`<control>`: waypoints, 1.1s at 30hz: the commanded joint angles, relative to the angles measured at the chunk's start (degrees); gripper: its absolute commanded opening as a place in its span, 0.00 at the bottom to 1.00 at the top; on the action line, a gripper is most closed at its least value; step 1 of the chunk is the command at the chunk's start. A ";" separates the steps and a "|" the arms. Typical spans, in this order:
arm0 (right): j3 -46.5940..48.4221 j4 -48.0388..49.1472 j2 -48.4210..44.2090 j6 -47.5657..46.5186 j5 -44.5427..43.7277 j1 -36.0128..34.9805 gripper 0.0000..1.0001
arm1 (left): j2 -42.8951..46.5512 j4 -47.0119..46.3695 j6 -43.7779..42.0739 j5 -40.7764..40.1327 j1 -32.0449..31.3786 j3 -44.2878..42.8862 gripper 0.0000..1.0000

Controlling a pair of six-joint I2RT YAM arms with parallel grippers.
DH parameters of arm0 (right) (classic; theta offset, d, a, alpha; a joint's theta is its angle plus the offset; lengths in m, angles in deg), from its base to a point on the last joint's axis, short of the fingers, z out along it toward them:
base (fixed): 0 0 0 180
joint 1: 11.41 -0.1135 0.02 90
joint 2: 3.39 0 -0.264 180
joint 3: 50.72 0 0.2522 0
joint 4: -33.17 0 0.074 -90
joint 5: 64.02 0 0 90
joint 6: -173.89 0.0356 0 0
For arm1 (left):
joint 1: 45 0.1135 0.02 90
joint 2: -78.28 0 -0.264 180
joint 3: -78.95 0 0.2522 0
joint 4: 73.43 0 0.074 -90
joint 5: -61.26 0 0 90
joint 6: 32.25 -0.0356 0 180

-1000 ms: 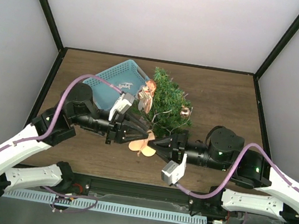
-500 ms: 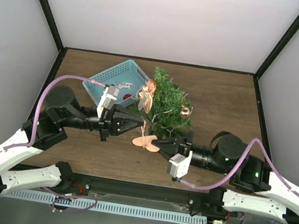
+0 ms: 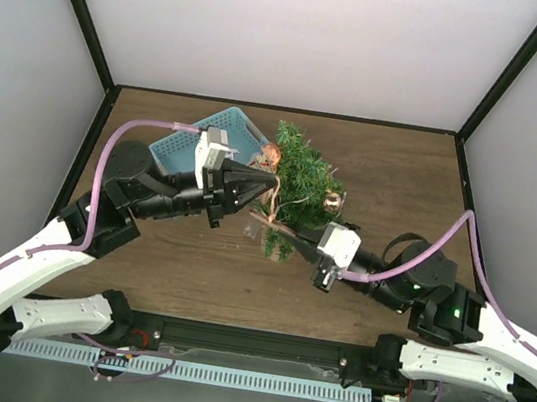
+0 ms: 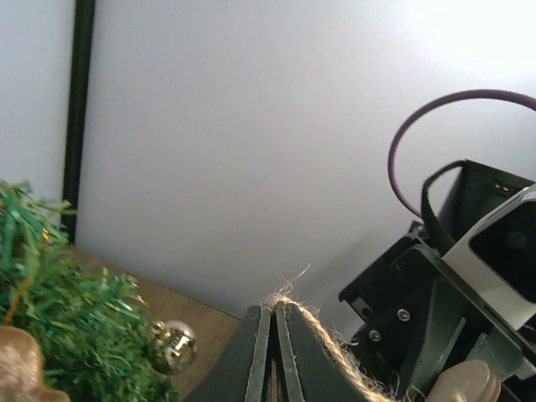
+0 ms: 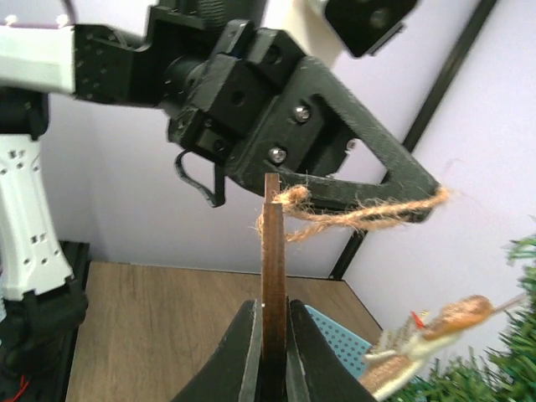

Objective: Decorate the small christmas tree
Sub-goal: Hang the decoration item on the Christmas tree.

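The small christmas tree [image 3: 304,178] stands at mid-table; its green needles show in the left wrist view [image 4: 59,335]. My left gripper [image 3: 274,178] is at the tree's left side, shut on the twine loop [image 4: 328,339] of a flat wooden ornament. My right gripper [image 3: 282,231] is at the tree's near side, shut on that ornament [image 5: 270,243], seen edge-on. The twine [image 5: 360,216] runs taut from the ornament's top to the left gripper [image 4: 275,308]. The right gripper's jaws [image 5: 270,311] pinch the ornament's lower edge.
A light-blue basket [image 3: 191,141] lies left of the tree, partly under my left arm. A gold bauble [image 3: 332,200] and a straw figure ornament [image 3: 271,153] hang on the tree. The black frame posts and white walls enclose the table.
Both grippers have raised the wooden ornament slightly toward the tree. The left gripper moved up and forward to the tree's side; the ornament turned edge-on and the twine is stretched.
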 commanded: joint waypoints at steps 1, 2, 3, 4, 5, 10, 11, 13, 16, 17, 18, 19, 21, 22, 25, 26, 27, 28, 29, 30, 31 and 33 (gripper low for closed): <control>1.23 3.66 -1.54 6.15 -7.21 -0.32 0.01 | -1.28 -2.26 -2.88 -5.21 0.22 -3.09 0.04; 1.11 4.05 -1.48 5.79 -8.01 -0.33 0.01 | -1.76 -1.86 -3.21 -5.59 0.28 -3.77 0.04; 0.98 4.63 -1.46 5.08 -8.91 -0.37 0.01 | -2.14 -1.43 -3.54 -6.05 0.36 -4.39 0.04; 1.01 4.86 -1.31 4.43 -9.52 -0.34 0.01 | -2.55 -1.21 -3.93 -6.76 0.37 -4.85 0.04; 1.11 5.01 -1.10 3.90 -10.07 -0.33 0.01 | -2.89 -0.93 -4.36 -7.69 0.36 -5.19 0.04; 1.92 6.04 -0.10 1.51 -13.78 -0.36 0.01 | -4.61 0.44 -6.00 -11.99 0.90 -6.99 0.04; 1.97 6.42 0.11 0.95 -14.45 -0.33 0.01 | -4.94 0.64 -6.11 -12.63 1.01 -7.44 0.04; 2.26 6.81 0.89 -0.17 -15.42 -0.18 0.01 | -5.53 1.15 -6.49 -13.58 1.31 -8.13 0.04; 3.43 6.18 2.24 -0.82 -17.12 0.07 0.01 | -6.26 1.52 -6.44 -13.78 2.26 -8.76 0.04; 3.91 5.96 2.74 -0.85 -17.38 0.29 0.01 | -6.41 1.51 -6.24 -13.56 2.64 -8.82 0.04; 4.35 5.77 3.09 -0.83 -17.49 0.52 0.01 | -6.61 1.51 -5.75 -13.52 3.01 -8.88 0.04; 4.81 5.66 3.42 -0.59 -17.80 0.72 0.01 | -6.79 1.53 -5.42 -13.39 3.50 -8.93 0.04; 5.74 5.41 4.12 -0.09 -18.34 1.39 0.01 | -7.06 1.64 -4.61 -13.41 4.57 -9.11 0.04; 6.24 5.28 4.45 0.17 -18.45 2.04 0.01 | -7.22 2.16 -4.28 -13.57 4.94 -9.29 0.04; 7.69 3.66 5.40 1.93 -17.61 3.63 0.01 | -7.52 2.73 -3.59 -13.10 6.24 -9.76 0.04; 8.16 2.82 5.60 2.73 -17.23 4.23 0.01 | -7.63 2.78 -3.41 -12.74 6.63 -9.77 0.04; 8.27 2.33 5.66 3.95 -17.10 4.65 0.01 | -7.72 2.74 -3.23 -12.48 6.90 -9.77 0.04; 8.15 1.81 5.54 4.84 -17.09 5.13 0.01 | -7.75 2.74 -3.11 -12.28 7.16 -9.77 0.04; 7.92 1.53 5.31 5.59 -16.79 5.64 0.01 | -7.81 2.66 -3.01 -11.98 7.49 -9.77 0.04; 7.58 1.50 4.97 6.28 -16.45 6.12 0.01 | -7.90 2.57 -2.88 -11.72 7.81 -9.77 0.04; 7.23 1.62 4.56 6.91 -16.13 6.58 0.01 | -7.97 2.50 -2.71 -11.40 8.11 -9.81 0.04; 7.00 1.79 3.98 7.93 -15.64 7.25 0.01 | -8.12 2.27 -2.45 -10.46 8.72 -9.77 0.04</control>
